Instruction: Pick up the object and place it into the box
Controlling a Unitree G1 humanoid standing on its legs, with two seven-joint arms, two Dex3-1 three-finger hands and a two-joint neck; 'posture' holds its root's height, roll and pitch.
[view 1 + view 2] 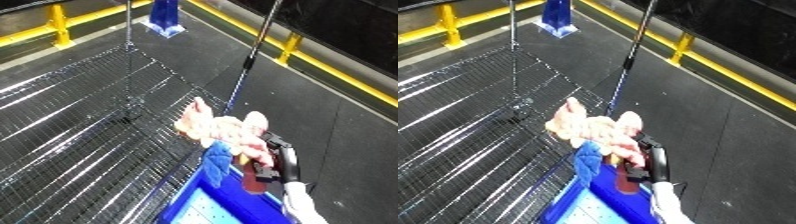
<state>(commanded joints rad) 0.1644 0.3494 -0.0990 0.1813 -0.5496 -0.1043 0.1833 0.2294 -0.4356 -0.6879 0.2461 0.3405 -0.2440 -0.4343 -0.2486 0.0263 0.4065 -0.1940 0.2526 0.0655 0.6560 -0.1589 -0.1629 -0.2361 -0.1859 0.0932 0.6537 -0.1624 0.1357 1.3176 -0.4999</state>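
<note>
Plush toy, pale pink and cream, hung in my right hand, above the far corner of the blue bin and over the edge of the wire-mesh bench. My black fingers were curled round its lower right side, clamped on it. A blue cloth-like piece stood at the bin's rim just below the toy; I could not tell what it was. Beyond the mesh a thin metal pole rose from the dark floor, with yellow railings behind and a blue object far off. My left hand was out of sight.
</note>
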